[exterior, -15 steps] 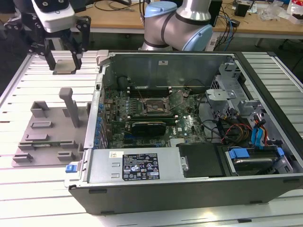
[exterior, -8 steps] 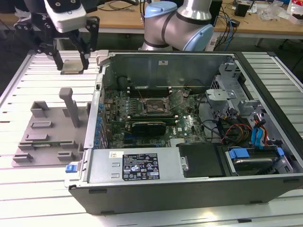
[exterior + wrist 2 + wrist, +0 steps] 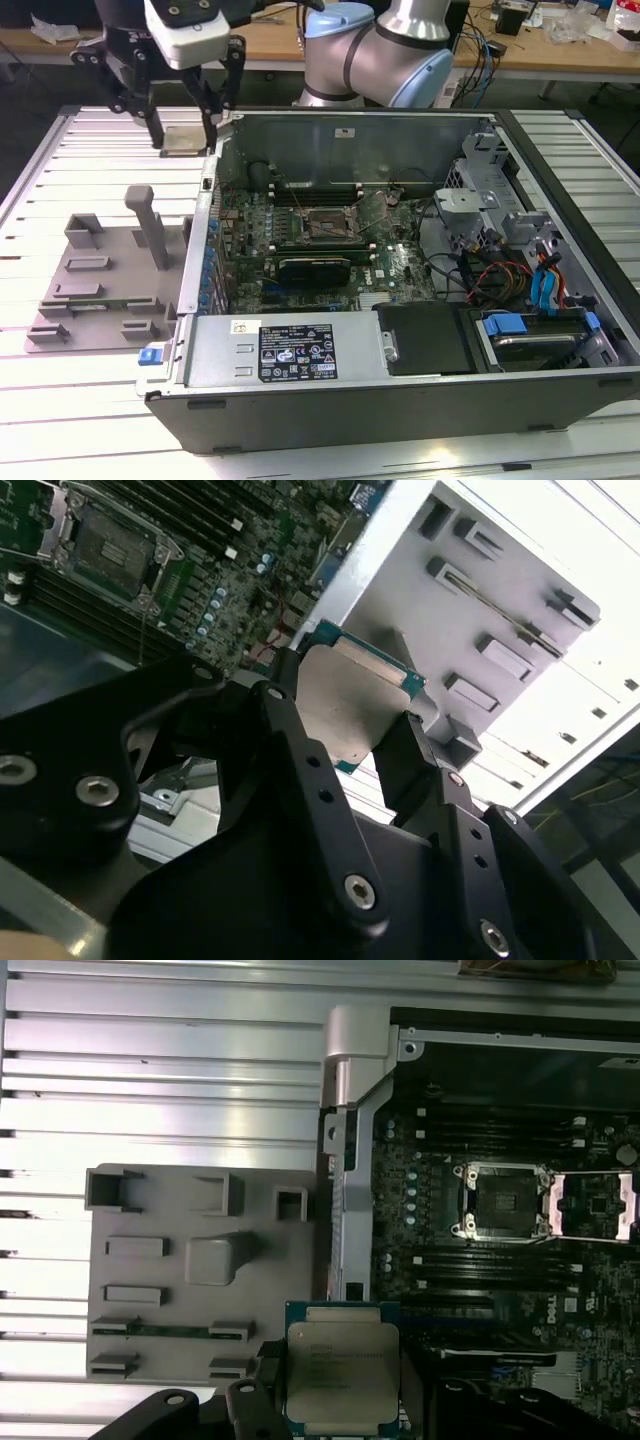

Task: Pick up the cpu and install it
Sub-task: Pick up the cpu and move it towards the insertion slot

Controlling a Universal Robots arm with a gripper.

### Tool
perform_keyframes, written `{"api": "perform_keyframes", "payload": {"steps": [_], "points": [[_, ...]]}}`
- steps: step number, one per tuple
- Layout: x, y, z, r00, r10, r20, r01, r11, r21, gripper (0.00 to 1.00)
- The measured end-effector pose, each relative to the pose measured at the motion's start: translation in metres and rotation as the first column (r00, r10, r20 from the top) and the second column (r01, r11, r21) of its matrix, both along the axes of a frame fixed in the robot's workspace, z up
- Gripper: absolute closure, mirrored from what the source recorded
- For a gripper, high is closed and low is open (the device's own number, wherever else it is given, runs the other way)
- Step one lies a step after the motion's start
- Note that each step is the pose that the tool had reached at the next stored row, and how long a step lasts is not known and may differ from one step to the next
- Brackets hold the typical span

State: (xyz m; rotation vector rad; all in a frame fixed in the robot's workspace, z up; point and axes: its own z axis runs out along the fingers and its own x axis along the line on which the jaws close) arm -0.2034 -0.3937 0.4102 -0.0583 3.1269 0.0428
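The cpu [image 3: 185, 140] is a flat silver-topped square chip with a thin green rim. It hangs in the air between the two black fingers of my gripper [image 3: 183, 128], which is shut on its edges. In the exterior view this is over the slatted table at the far left, just outside the case's left wall. Both wrist views show the cpu [image 3: 350, 700] [image 3: 342, 1365] clamped by opposite sides in the gripper [image 3: 348, 720]. The dark square socket [image 3: 328, 228] [image 3: 503, 1200] lies bare on the motherboard, its metal frame [image 3: 595, 1205] swung open beside it.
The open computer case [image 3: 330, 350] lies flat, with drive bays and cables toward the exterior view's right. A grey fixture plate [image 3: 100, 280] [image 3: 190, 1260] with raised blocks and a tall post [image 3: 150, 225] lies beside the case's left wall [image 3: 200, 250].
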Motion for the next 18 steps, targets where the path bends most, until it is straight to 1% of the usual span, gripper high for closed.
{"api": "perform_keyframes", "payload": {"steps": [4, 5, 9, 10, 11, 15, 16, 18], "points": [[0.0114, 0.0000, -0.0001, 1.0000, 0.000, 0.0001, 0.000, 1.0000, 0.0001, 0.45], [0.0157, 0.0000, -0.0001, 1.0000, 0.000, 0.0002, 0.000, 1.0000, 0.0001, 0.45], [0.0278, 0.0000, 0.0000, 1.0000, 0.000, 0.0001, 0.000, 1.0000, 0.0000, 0.45], [0.0326, 0.0000, 0.0000, 1.0000, 0.000, 0.0001, 0.000, 1.0000, 0.0000, 0.45], [0.0380, 0.0000, 0.0000, 1.0000, 0.000, 0.0001, 0.000, 1.0000, 0.0001, 0.45], [0.0656, 0.0000, 0.0000, 1.0000, 0.000, 0.0000, 0.000, 1.0000, 0.0000, 0.45], [0.0792, 0.0000, 0.0000, 1.0000, 0.000, 0.0000, 0.000, 1.0000, 0.0000, 0.45], [0.0877, 0.0000, -0.0001, 1.0000, 0.000, 0.0001, 0.000, 1.0000, 0.0001, 0.45]]}}
